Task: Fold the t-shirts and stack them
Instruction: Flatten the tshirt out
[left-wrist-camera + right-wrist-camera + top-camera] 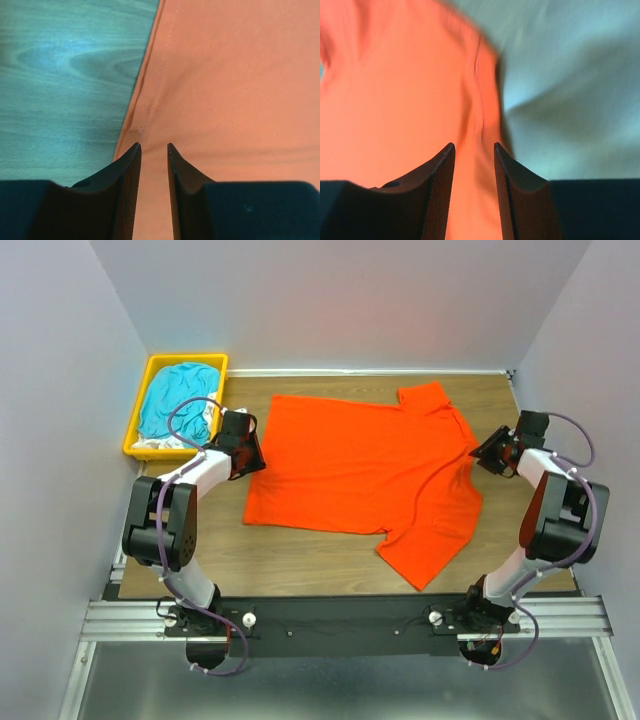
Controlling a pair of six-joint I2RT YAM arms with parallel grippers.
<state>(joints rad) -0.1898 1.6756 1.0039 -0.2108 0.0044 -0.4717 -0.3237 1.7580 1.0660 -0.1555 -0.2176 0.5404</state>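
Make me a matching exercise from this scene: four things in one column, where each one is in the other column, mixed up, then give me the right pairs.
Things:
1 orange shirt
2 teal shirt
3 bin
4 left gripper

Places:
A inside the bin
B at the orange shirt's hem
C spread on the table
D far left corner of the table

Pairs: 1-C, 2-A, 3-D, 4-B

Black-and-white arms point(165, 515) trail purple cables point(192, 400); the left end effector point(154, 145) and right end effector point(474, 145) have black, tapered, mesh-textured fingers point(127, 190).
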